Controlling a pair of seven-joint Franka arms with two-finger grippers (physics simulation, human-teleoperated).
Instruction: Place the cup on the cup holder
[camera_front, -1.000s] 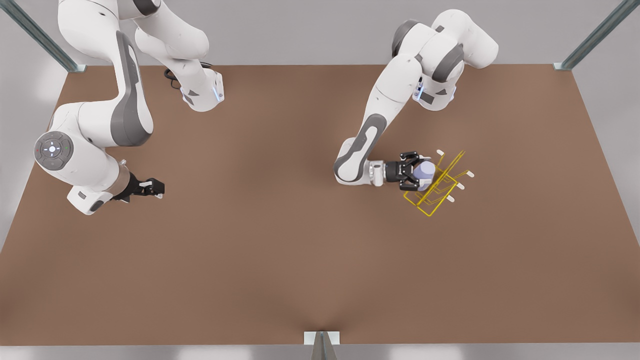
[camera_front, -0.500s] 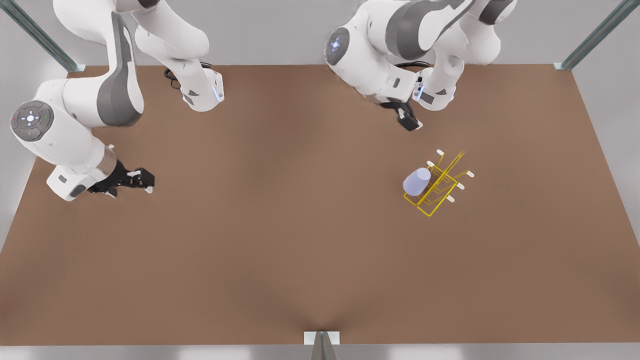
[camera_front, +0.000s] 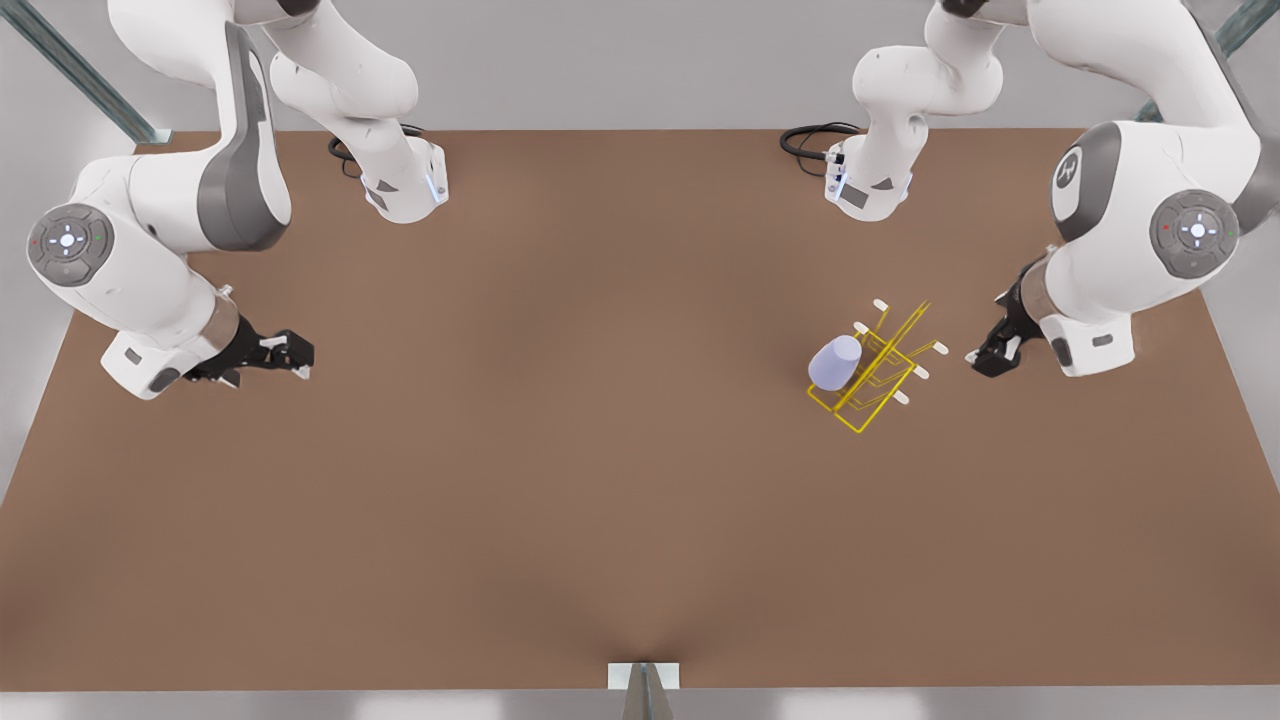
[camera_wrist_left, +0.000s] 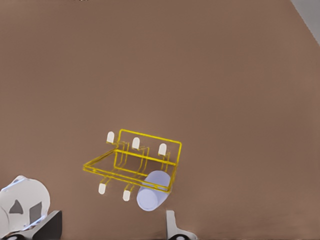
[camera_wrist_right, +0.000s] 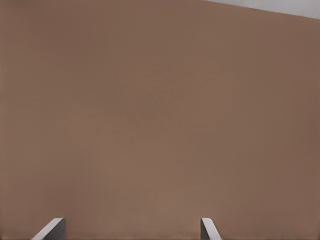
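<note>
The cup (camera_front: 834, 362) lay tilted on a prong of the cup holder (camera_front: 872, 372), mouth over the wire and closed end pointing away from the rack, with nothing gripping it; the same seating showed from the left wrist camera, the cup (camera_wrist_left: 151, 197) resting at the yellow cup holder (camera_wrist_left: 135, 161). The rack stood on the brown desk (camera_front: 560, 500) in its right half as the front view showed it, nearer the far edge than the near one. The left gripper (camera_front: 991, 353) hung just beside the rack on the side toward the desk's right edge, jaws apart and empty. The right gripper (camera_front: 285, 352) waited near the opposite edge, well apart from the rack, jaws apart over bare desk. By appearances the placing step was complete, and the next move called only for backing the near arm clear without brushing the prongs.
</note>
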